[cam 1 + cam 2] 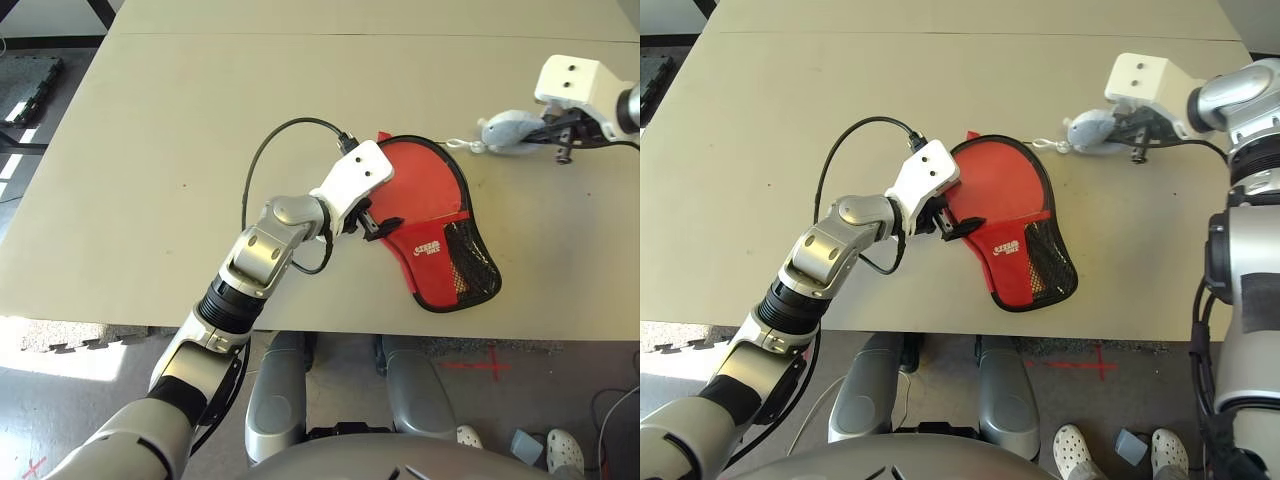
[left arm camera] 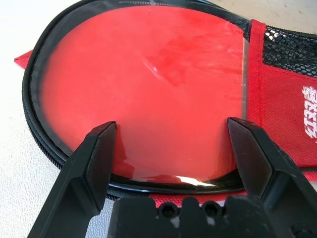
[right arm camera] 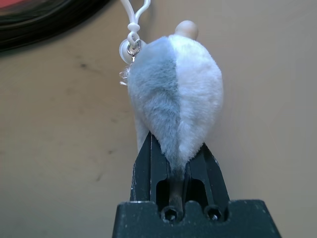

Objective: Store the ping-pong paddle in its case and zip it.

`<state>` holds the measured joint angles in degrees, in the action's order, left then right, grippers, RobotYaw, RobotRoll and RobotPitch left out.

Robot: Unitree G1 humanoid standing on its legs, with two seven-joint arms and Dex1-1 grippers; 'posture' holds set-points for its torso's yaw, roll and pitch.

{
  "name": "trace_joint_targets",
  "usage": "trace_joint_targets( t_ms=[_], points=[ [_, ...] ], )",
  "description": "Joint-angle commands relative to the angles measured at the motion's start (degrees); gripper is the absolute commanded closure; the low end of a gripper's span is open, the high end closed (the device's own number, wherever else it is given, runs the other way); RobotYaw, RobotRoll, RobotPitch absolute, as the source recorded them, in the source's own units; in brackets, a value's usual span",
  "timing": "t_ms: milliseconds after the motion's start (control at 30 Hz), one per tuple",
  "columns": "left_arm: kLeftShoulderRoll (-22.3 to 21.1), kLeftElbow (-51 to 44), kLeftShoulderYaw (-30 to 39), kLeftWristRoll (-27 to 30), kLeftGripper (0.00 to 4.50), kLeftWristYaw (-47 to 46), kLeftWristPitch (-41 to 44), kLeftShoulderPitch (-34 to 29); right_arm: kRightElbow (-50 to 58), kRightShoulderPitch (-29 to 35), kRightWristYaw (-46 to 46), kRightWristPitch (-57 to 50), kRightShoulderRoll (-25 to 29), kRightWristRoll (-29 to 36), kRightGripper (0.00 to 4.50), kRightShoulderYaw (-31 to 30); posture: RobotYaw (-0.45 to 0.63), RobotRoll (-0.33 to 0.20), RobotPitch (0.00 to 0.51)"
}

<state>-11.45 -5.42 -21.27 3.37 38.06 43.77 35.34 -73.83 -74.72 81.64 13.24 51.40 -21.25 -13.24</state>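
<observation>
the left gripper [image 2: 171,148] hangs low over the near edge of the case [image 1: 440,215], its two black fingers [image 2: 94,163] spread wide apart with nothing between them, one on each side of the round red face showing in the left wrist view. that red face looks like the paddle [image 2: 148,94] lying inside the case, ringed by the black zip trim; its handle is out of sight, so i judge it is tucked under the red flap with the white logo [image 1: 428,246] and the mesh pocket [image 1: 470,265], though the pictures do not prove it. the case lies flat on the table [image 1: 150,150], near the front edge, its narrow end pointing toward the robot. the right gripper [image 3: 171,163] is well apart, off at the far right of the table, pinched shut on the tail end of a small grey and white plush toy [image 3: 173,94] with a white cord clip. the zip appears not yet closed around the round end. from here the risks i see: the open fingers could press down on the rubber and shove the whole case sideways since nothing pins it, or close on fabric and trim together and bunch the zip track. with the right gripper holding the toy clipped to the zip pull, the left one is free to brace the case while the zip is pulled.
</observation>
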Motion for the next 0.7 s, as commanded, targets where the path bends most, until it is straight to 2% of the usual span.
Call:
trace_joint_targets(
  t_ms=[33, 167, 233, 300, 367, 433, 567, 700],
  points=[
    [0.3, 6.1, -3.4, -0.1, 0.0, 0.5, 2.0, -2.7, 1.4, 0.3, 8.5, -2.6, 3.3, 1.0, 4.49, 0.0, -0.08, 0.0, 0.29],
    [0.9, 7.0, -3.5, -0.2, 0.0, 0.5, 1.3, -2.4, 1.5, 1.8, 10.9, -4.4, 5.1, 6.1, 4.49, -5.0, -0.09, 0.0, 0.284],
    [1.1, 7.6, -3.5, -0.3, 0.0, 0.5, 1.0, -2.2, 5.8, 5.0, 10.9, -7.1, 7.4, 13.8, 4.5, -11.6, -0.1, 0.0, 0.283],
    [1.3, 8.0, -3.4, -0.4, 0.0, 0.5, 0.7, -2.1, 14.7, 9.3, 10.9, -11.3, 12.0, 24.1, 4.5, -19.2, -0.1, 0.0, 0.283],
    [1.5, 8.4, -3.4, -0.5, 0.0, 0.4, 0.5, -2.2, 27.0, 14.4, 10.9, -16.4, 18.9, 35.0, 4.5, -27.2, -0.11, 0.0, 0.286],
    [1.6, 8.6, -3.5, -0.5, 0.0, 0.3, 0.3, -2.3, 36.0, 17.4, 10.9, -19.8, 24.5, 42.6, 4.5, -32.9, -0.11, 0.0, 0.287],
    [1.7, 8.9, -3.5, -0.5, 0.0, 0.4, 0.2, -2.2, 45.7, 19.8, 10.9, -23.0, 30.5, 50.4, 4.5, -38.9, -0.11, 0.0, 0.291],
    [1.7, 9.0, -3.4, -0.6, 0.0, 0.4, 0.3, -2.2, 52.1, 21.4, 10.9, -25.1, 33.8, 55.2, 4.5, -41.3, -0.11, 0.0, 0.293]
  ],
)
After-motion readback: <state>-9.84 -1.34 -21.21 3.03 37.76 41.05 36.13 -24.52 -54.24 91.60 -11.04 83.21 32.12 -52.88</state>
